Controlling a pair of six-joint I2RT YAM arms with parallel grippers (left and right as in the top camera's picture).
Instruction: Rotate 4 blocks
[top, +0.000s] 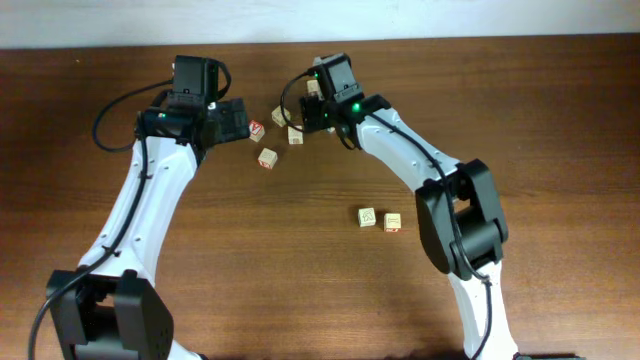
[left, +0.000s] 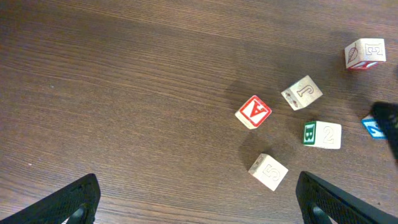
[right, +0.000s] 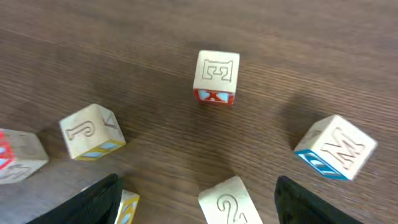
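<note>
A loose cluster of pale wooden blocks lies at the table's back centre. My right gripper (right: 202, 208) (top: 312, 118) is open over it, and the block marked 2 (right: 230, 202) (top: 296, 135) lies between its fingers with a gap on each side. Around it lie a J block (right: 92, 131) (left: 301, 92), an E block (right: 217, 76) (top: 313, 88) and a blue-sided M block (right: 336, 147). My left gripper (left: 199, 205) (top: 232, 120) is open over bare wood, with a block marked 5 (left: 268, 172) just inside its right finger (left: 336, 202).
A red-faced A cube (left: 254, 112) (top: 257, 130) sits at the cluster's left edge. Two more cubes (top: 367, 217) (top: 392, 221) lie apart at mid-table, near the right arm's elbow. The table's back edge (top: 450, 40) runs just behind the cluster.
</note>
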